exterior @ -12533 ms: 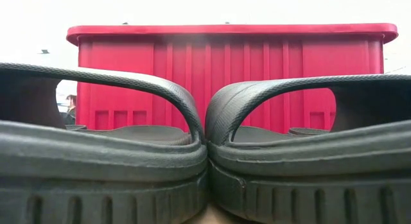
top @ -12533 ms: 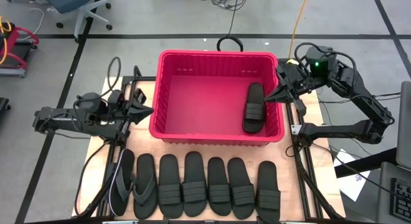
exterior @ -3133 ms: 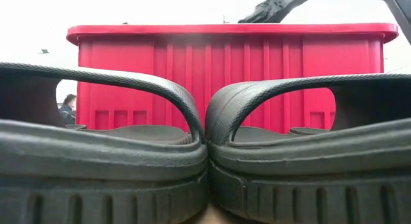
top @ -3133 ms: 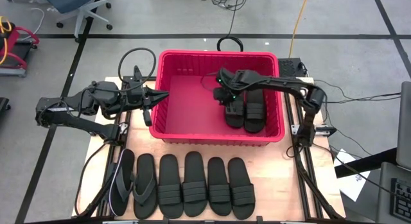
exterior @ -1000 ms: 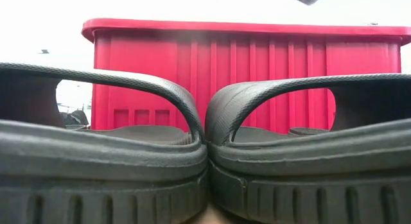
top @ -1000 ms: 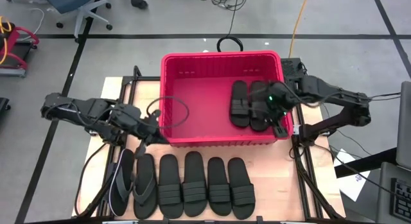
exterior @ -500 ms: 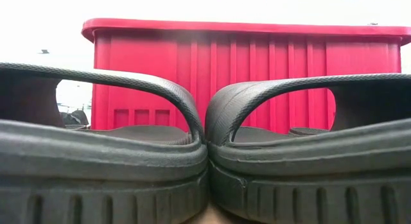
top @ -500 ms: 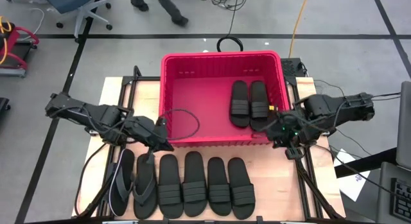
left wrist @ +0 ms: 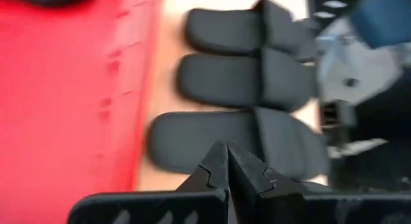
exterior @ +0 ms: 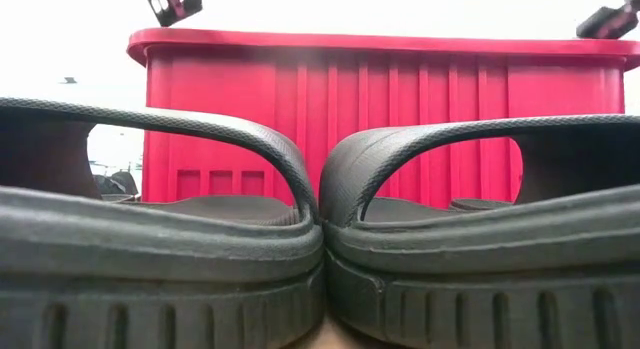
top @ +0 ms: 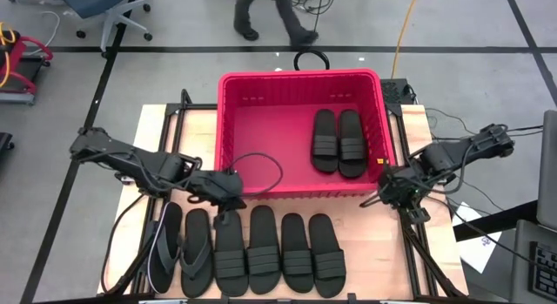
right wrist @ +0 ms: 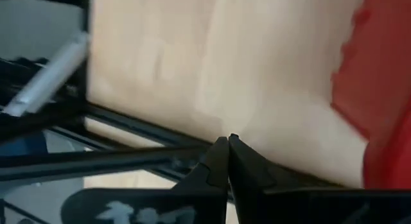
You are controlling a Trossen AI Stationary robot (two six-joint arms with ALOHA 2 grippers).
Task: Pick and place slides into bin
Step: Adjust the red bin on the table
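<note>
Slides of black rubber lie in two groups in the high view: two wide-strapped sandals (top: 338, 142) side by side inside the large rectangular red plastic bin (top: 233, 130), toward its right wall, and six more in a row (top: 248, 250) on the wooden table (top: 191, 130) below the bin. Of those six, the two at the left are thong-strapped flip-flops (top: 182, 247), the other four wide-strapped. The left gripper (top: 233, 199), fingers together, hangs just above the top of the third sandal in the row, close to the bin's lower left corner. The right gripper (top: 372, 199), fingers likewise together and holding nothing, sits over bare table just off the bin's lower right corner. A person's legs (top: 270, 16) cross the floor at the upper centre, and a blue office chair (top: 96, 8) stands at upper left.

Seen from the low view, two sandal straps (exterior: 320, 179) fill the foreground, touching at the centre, with the bin's ribbed red wall (exterior: 400, 119) behind them.

The left wrist view shows closed fingertips (left wrist: 226, 166) over three sandals (left wrist: 244, 76), the red wall at the left.

The right wrist view shows closed fingertips (right wrist: 226, 156) over pale table, the bin at the right edge.
</note>
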